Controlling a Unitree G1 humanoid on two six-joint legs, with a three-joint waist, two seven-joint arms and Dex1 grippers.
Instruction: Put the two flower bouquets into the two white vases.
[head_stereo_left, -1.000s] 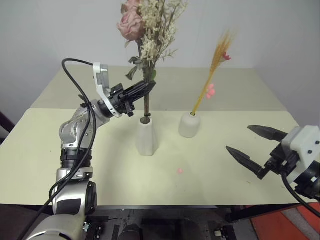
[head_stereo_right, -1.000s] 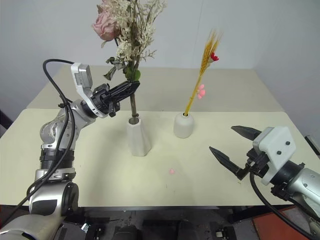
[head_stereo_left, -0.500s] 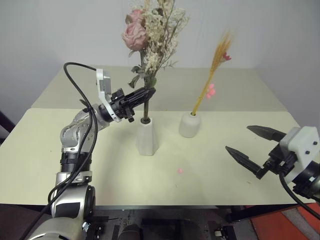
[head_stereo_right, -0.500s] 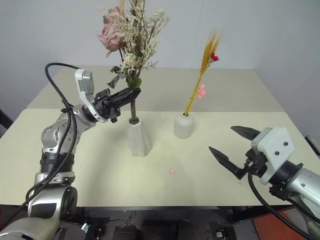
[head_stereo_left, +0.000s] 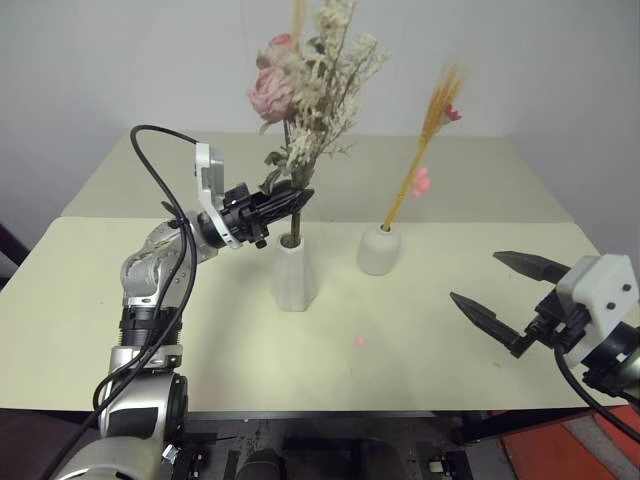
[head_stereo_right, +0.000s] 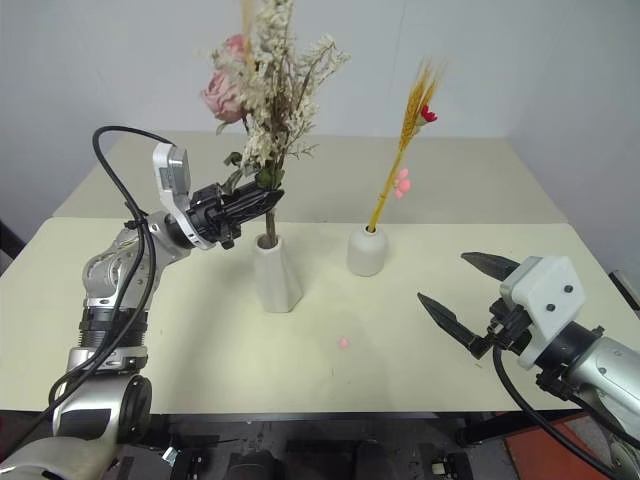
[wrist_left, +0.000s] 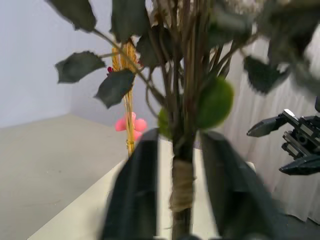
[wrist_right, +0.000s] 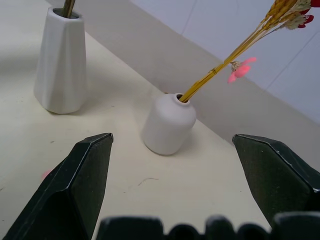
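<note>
Left gripper (head_stereo_left: 298, 197), centre-left: fingers parted either side of bushy dried bouquet w/ pink rose (head_stereo_left: 305, 100), stems in tall faceted white vase (head_stereo_left: 294, 274). Right gripper (head_stereo_left: 497, 292), lower right: spread wide, empty.

Two white vases: a tall one (head_stereo_left: 293, 272) and a short one (head_stereo_left: 379, 249). Two bouquets: a bushy one (head_stereo_left: 312, 70) and a yellow stalk (head_stereo_left: 428, 140). One pink petal (head_stereo_left: 359, 342) on the table (head_stereo_left: 200, 330).

pale yellow-green table (head_stereo_left: 90, 300), plain white wall (head_stereo_left: 120, 70)
</note>
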